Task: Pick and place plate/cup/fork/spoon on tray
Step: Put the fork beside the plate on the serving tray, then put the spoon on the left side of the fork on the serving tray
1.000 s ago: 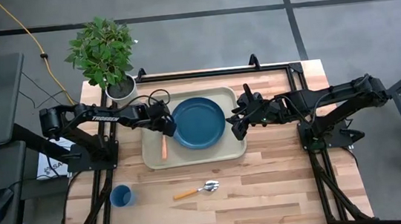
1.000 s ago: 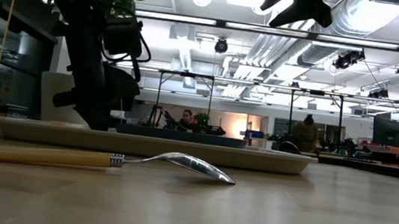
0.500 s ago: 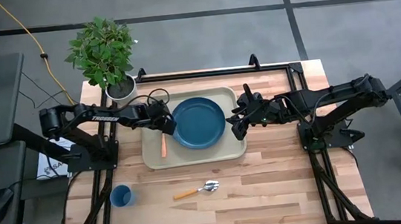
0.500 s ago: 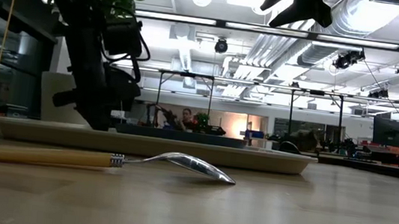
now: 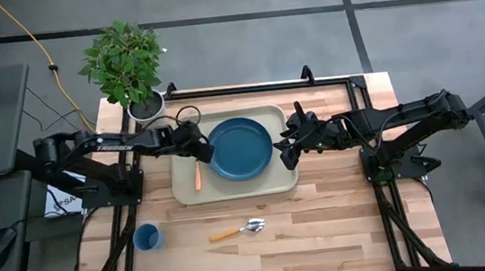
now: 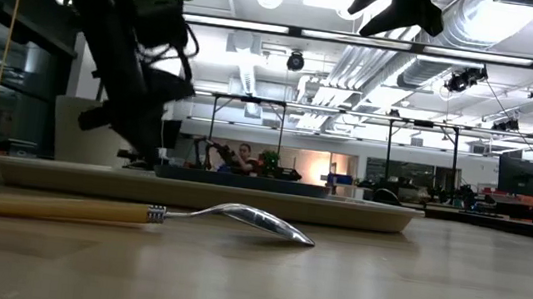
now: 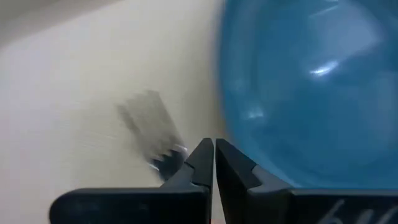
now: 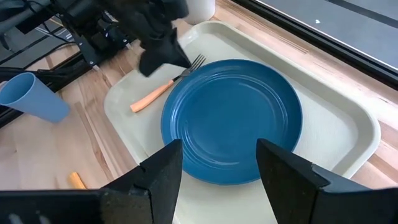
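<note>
Bright ceiling strips backlight the low view into silhouettes and glint on the spoon (image 6: 258,221), while the left wrist view is blurred, with glare on the plate (image 7: 311,87).

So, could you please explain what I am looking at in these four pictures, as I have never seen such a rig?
Two dark robot arms work at a wooden table. One picture looks straight down, one looks level across the tabletop, and one comes from each arm's wrist. A beige tray holds the dark-blue plate and, beside it, the fork. The spoon and the blue cup lie on the bare wood in front of the tray. A potted plant stands at the back corner. The left gripper is shut and empty, over the tray by the fork. The right gripper hangs open at the plate's other side, holding nothing.
</note>
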